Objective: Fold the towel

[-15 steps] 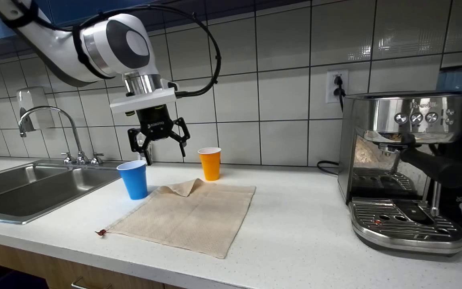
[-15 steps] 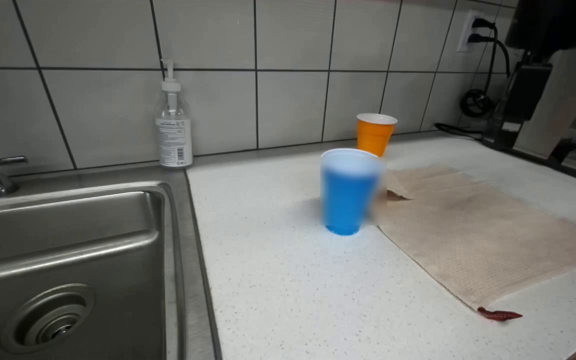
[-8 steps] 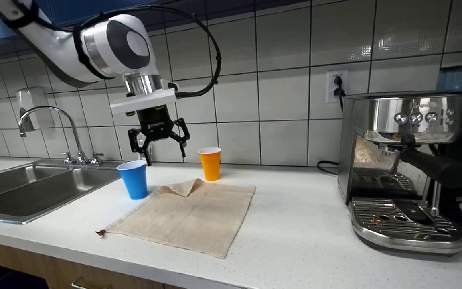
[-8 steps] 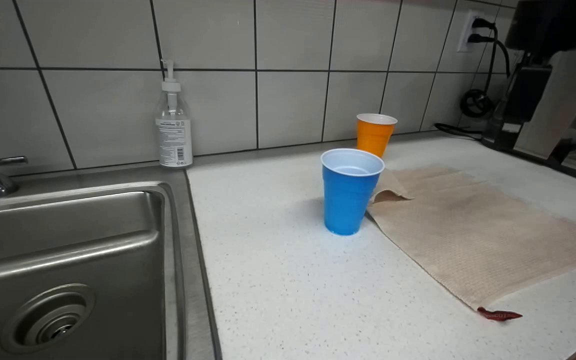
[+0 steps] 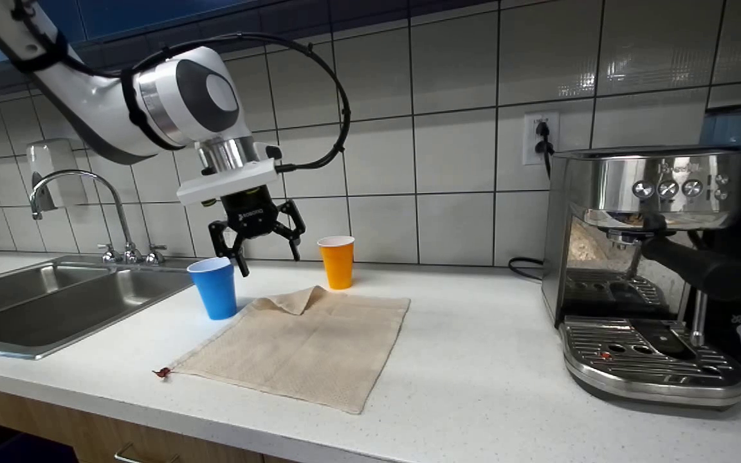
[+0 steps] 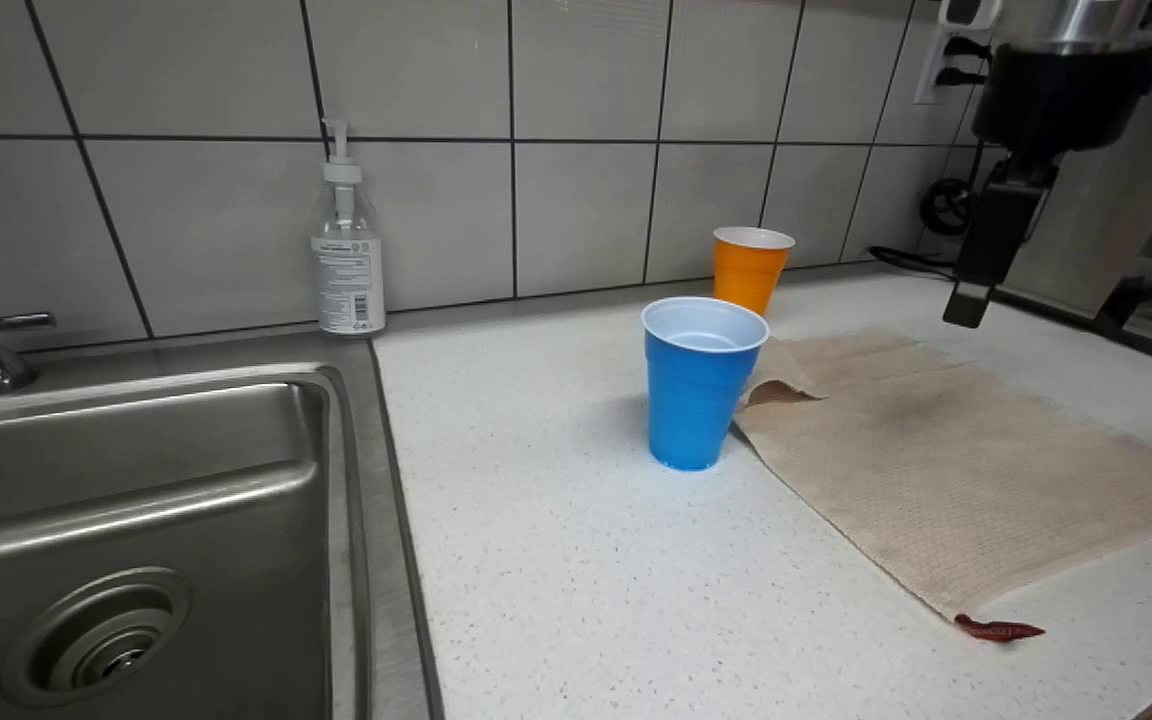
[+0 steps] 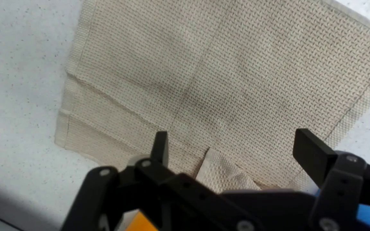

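The beige towel (image 5: 309,350) lies mostly flat on the counter, one back corner flipped over on itself. That turned-up flap (image 7: 220,170) shows between the fingers in the wrist view, and in an exterior view the towel (image 6: 966,470) has its flap partly behind the blue cup. A small red tag (image 6: 998,629) sits at a front corner. My gripper (image 5: 271,265) hangs above the towel's back part, tilted slightly, jaws wide apart with nothing between them. In the wrist view the gripper (image 7: 231,138) spans the flap without touching it.
A blue cup (image 5: 216,289) stands right beside the towel's edge, close to one finger. Behind the towel is an orange cup (image 5: 338,263). A steel sink (image 5: 87,296) lies on one side, an espresso machine (image 5: 650,276) on the other. A pump bottle (image 6: 348,250) stands by the wall.
The arm has lowered a little and tilted over the last half second, bringing the gripper into an exterior view's upper right. Towel and cups stay where they were; the jaws remain open.
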Tool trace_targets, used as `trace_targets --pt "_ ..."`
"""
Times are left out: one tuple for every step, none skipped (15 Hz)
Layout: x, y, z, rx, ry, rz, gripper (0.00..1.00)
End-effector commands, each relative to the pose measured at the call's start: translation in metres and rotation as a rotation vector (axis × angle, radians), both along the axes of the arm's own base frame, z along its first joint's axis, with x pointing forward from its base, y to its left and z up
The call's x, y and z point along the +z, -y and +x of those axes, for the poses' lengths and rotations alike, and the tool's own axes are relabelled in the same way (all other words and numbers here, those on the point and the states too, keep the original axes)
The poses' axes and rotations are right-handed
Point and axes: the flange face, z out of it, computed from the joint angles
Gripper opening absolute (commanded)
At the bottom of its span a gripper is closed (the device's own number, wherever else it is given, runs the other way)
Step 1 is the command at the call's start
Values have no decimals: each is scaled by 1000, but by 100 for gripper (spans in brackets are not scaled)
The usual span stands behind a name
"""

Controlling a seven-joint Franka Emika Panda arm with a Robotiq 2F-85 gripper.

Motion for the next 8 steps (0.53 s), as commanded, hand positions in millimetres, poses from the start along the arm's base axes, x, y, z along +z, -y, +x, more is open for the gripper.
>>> trace_targets --pt "-20 -15 11 -13 17 -31 100" --pt "-25 -19 13 -14 22 -39 100" --pt "-30 -22 15 -12 25 -44 100" --pt "-33 -26 18 -14 31 -49 100" --pt "-37 -28 21 -15 35 -51 100" --pt "-39 -30 26 -20 38 -55 100" --pt "-42 -31 30 -25 40 -58 100" --pt "-45 -33 35 -32 43 -64 100"
